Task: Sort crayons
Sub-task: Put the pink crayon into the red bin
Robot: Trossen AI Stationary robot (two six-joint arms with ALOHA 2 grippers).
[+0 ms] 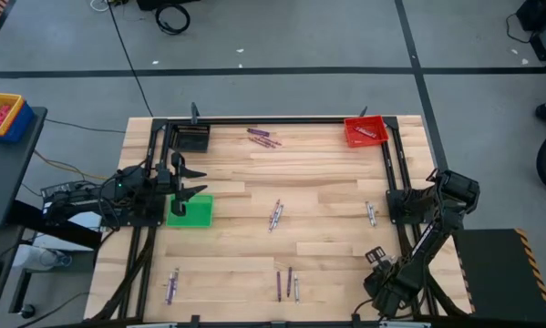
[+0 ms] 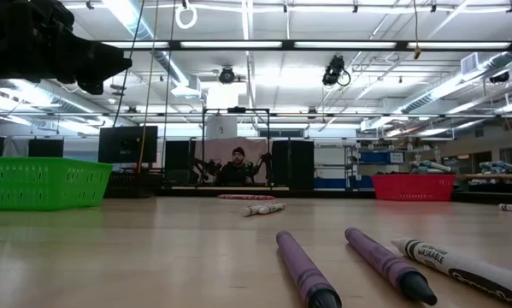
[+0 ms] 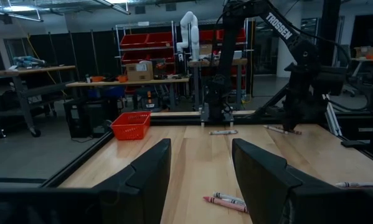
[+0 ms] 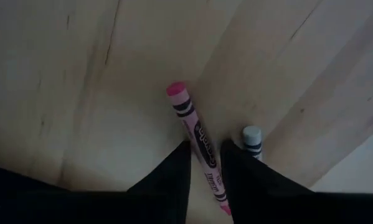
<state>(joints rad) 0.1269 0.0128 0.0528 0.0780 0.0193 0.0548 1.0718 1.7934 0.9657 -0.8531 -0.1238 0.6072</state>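
Observation:
Crayons lie in small groups on the wooden table: purple ones at the far middle point(image 1: 263, 137), a pair at the centre point(image 1: 274, 216), a pink and grey pair at the right point(image 1: 370, 214), and several near the front edge point(image 1: 286, 284). My left gripper point(image 1: 200, 182) is open and empty, hovering by the green bin point(image 1: 190, 210). My right gripper point(image 1: 375, 255) hangs over the near right of the table, its fingers a narrow gap apart. Through that gap the right wrist view shows the pink crayon point(image 4: 195, 130) lying flat, with the grey crayon point(image 4: 253, 138) beside it.
A red bin point(image 1: 365, 130) stands at the far right corner and a black bin point(image 1: 190, 137) at the far left. Dark frame rails point(image 1: 396, 164) run along the table's sides. A person point(image 2: 238, 162) sits in the room beyond. Two purple crayons point(image 2: 307, 274) and a white one point(image 2: 461, 267) lie close to the low camera.

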